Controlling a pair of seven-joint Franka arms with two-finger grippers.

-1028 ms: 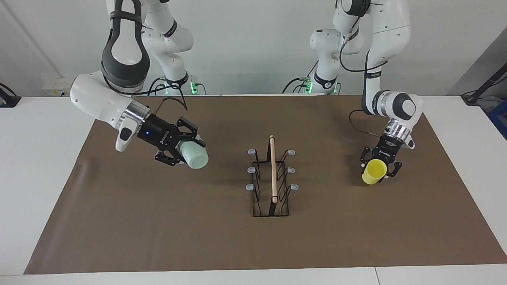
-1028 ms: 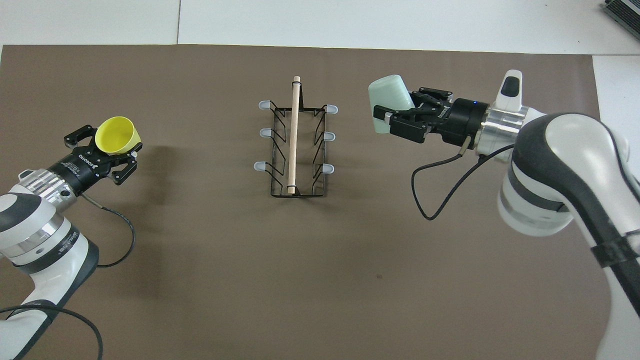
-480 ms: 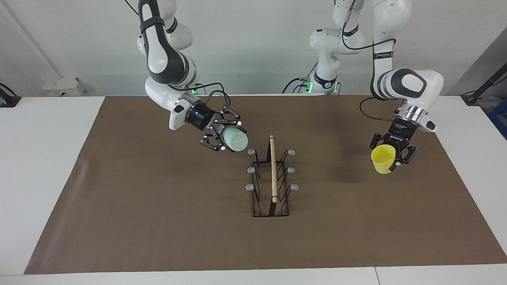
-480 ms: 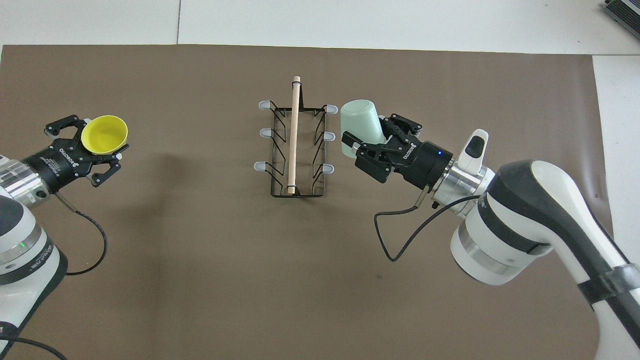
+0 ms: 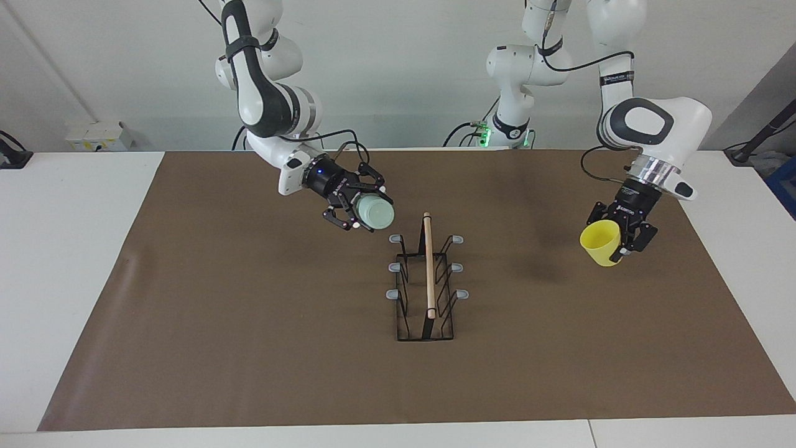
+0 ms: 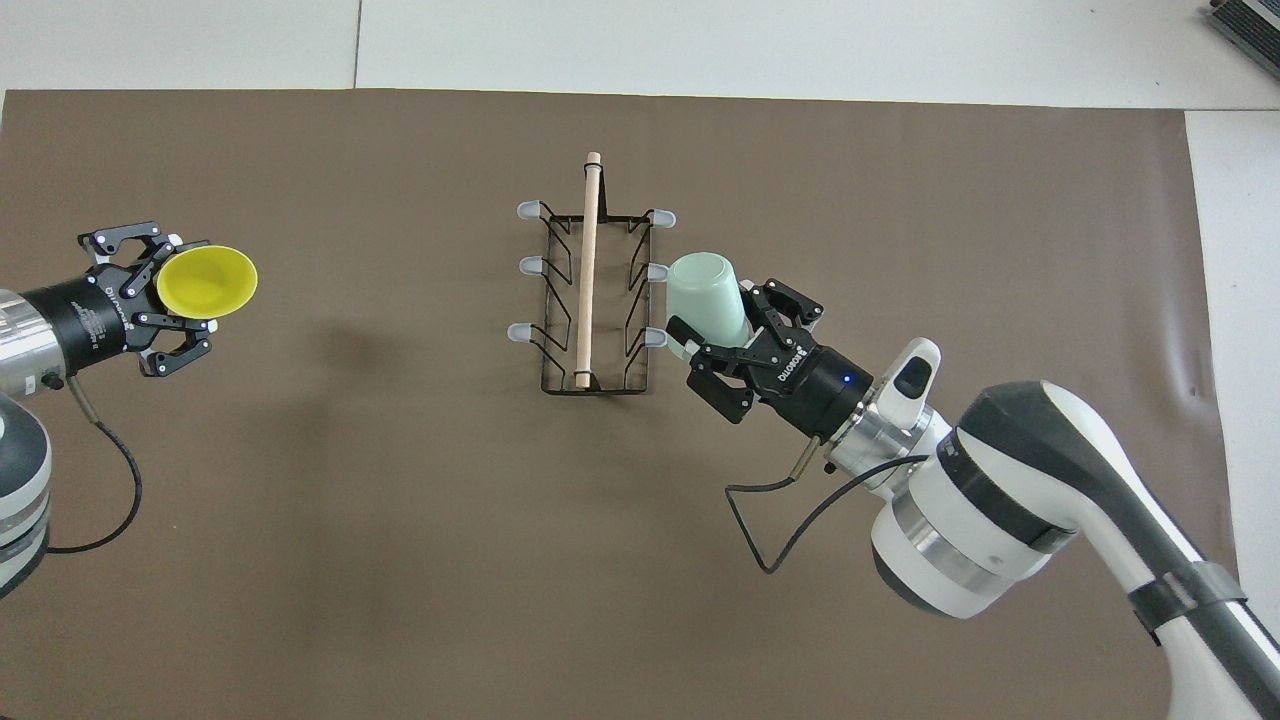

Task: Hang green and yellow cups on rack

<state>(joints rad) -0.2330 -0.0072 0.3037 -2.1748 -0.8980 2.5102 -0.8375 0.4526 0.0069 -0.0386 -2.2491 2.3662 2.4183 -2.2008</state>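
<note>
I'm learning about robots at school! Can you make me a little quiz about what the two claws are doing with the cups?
1. True or false: a cup hangs on the rack already.
2. Which claw holds the green cup? A) left B) right
3. The left claw holds the ____ cup.

Key: 1. False: all six prongs are bare. 2. B, the right claw, in the air beside the rack. 3. Yellow.

wall — plain pale grey | table — white | mat — brown, flat on table
</note>
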